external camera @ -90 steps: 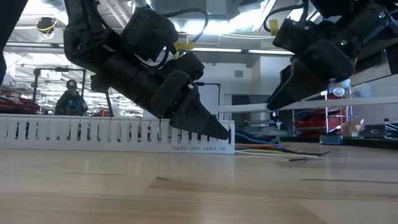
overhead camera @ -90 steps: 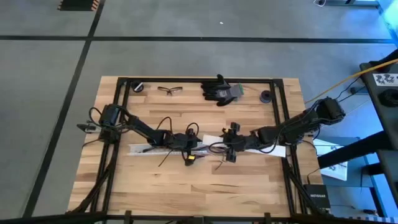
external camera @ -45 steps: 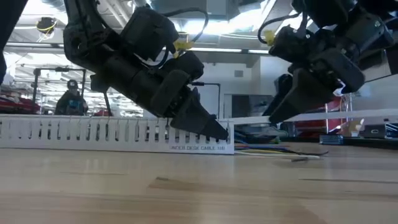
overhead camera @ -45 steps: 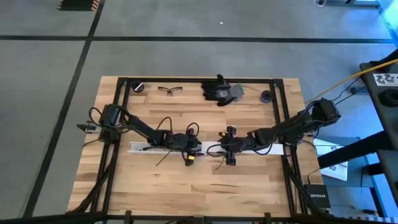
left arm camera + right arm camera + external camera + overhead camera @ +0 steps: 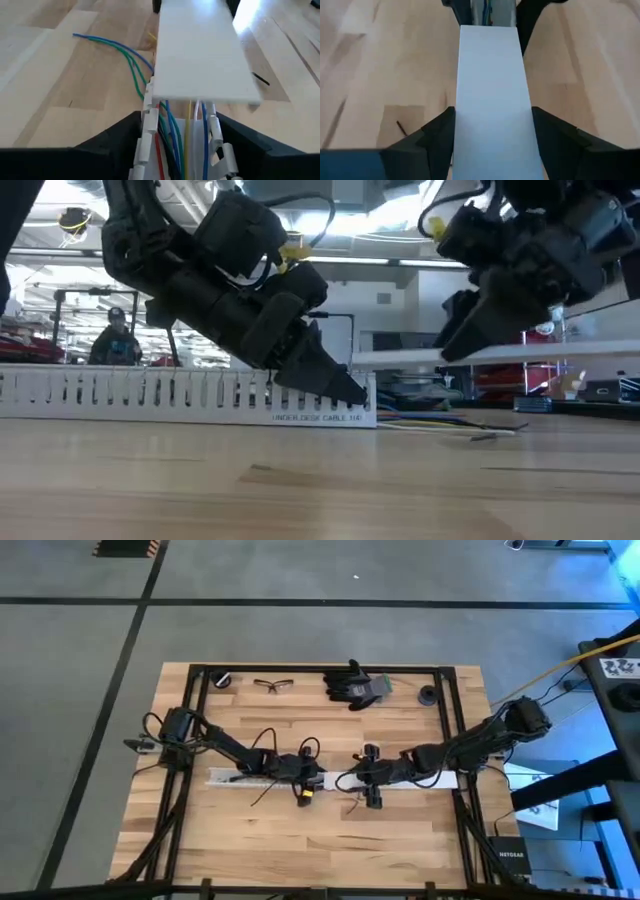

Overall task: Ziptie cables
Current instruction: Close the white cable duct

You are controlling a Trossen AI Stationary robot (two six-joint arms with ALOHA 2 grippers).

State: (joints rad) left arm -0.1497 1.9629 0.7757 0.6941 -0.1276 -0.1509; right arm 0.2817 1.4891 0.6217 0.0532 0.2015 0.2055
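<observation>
cables (image 5: 172, 127): thin coloured wires lying along the slotted white channel (image 5: 150, 395) at mid-worktop, ends splaying out past its end.
handling: likely light, limp and springy; best gathered where they run together, not at the loose tips.
lid (image 5: 492, 95): flat white strip, stiff, held over the channel.
right gripper (image 5: 492, 137): jaws pinching the lid by its long edges.
left gripper (image 5: 192, 150): jaws straddle the channel end; whether they press it, cannot tell.
room: bare worktop (image 5: 300, 850) on the near side; glasses (image 5: 272, 685) and gloves (image 5: 352, 685) well apart.

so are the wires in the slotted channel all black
No, the left wrist view shows the cables in the slotted channel as blue, green, yellow, red and white.
</observation>
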